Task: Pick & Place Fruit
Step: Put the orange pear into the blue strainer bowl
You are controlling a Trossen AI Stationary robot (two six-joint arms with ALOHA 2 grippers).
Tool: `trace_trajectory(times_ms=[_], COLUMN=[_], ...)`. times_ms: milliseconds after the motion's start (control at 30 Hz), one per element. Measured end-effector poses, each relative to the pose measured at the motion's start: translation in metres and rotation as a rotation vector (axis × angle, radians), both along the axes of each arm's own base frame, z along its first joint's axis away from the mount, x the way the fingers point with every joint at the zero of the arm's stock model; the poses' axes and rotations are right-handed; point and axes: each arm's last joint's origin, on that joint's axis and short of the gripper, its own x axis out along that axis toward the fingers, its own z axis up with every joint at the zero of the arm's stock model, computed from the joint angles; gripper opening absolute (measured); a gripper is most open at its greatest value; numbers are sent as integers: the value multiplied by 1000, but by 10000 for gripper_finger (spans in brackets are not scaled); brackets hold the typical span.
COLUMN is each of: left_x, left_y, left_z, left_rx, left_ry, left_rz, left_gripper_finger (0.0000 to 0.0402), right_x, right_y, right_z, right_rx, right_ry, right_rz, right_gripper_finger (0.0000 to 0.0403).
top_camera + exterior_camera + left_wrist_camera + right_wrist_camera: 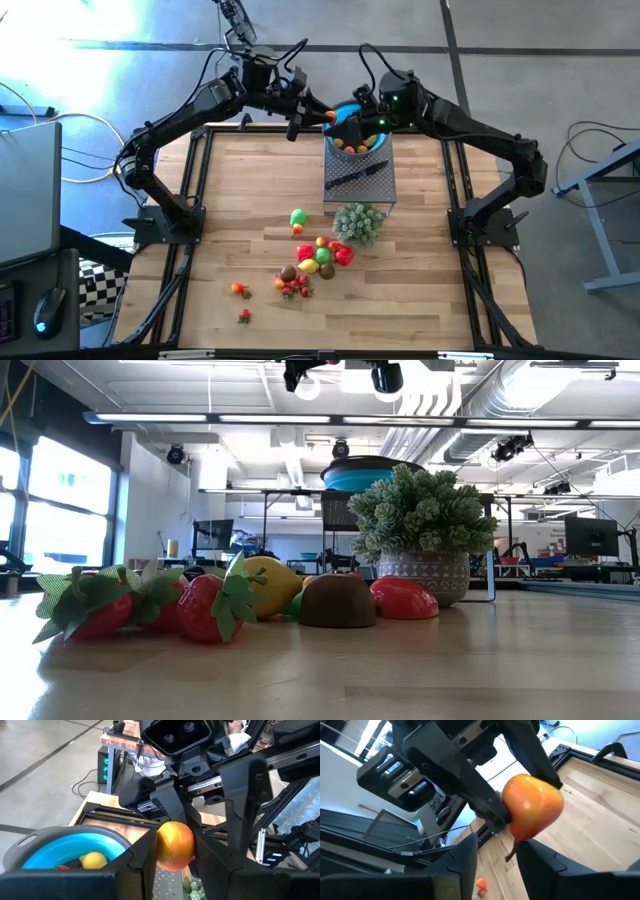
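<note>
Two grippers met just beside the rim of the blue bowl [347,108], on its left-arm side and above the desk [250,180], with one orange fruit [175,844] caught between them. The left gripper [175,862] was pinching that fruit, its dark fingers [142,865] pressed against either flank. The right gripper [495,857] sat nose to nose with it, the fruit's stem hanging towards it; whether it also had a hold I could not tell, since the two sets of jaws crowd each other in every view. Some yellow and orange pieces already lay in the bowl, which stood on a grey perforated stand [372,190] with a black-handled knife [352,177] across it. Most of the fruit, the pile [322,256] of red, yellow, green and brown pieces, still lay on the desk well away from the bowl, beyond the bushy green plant [358,222]. This looked like a hand-over or a release beside the rim, not over the bowl's middle. If the left gripper let go here, the round fruit would probably strike the rim or miss it and roll across the desk. If both squeezed at once, the smooth fruit might squirt out sideways.
</note>
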Motion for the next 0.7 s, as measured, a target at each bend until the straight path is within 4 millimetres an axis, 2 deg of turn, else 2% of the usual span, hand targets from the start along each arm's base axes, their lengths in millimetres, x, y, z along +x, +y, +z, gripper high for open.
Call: trace_trajectory(times_ms=[233,467,700], left_x=[0,0,0], left_y=[0,0,0], left_z=[0,0,0], left_rx=[-1,-1,-3], left_ry=[0,0,4], left_rz=[-1,-1,-1], left_gripper_finger=[113,113,113], right_x=[0,-1,-1], right_y=[0,0,0], right_z=[-1,-2,-2], right_rx=[-4,-98,-140], right_ry=[9,25,26], right_rz=[-5,-3,4], right_gripper_finger=[82,10,4])
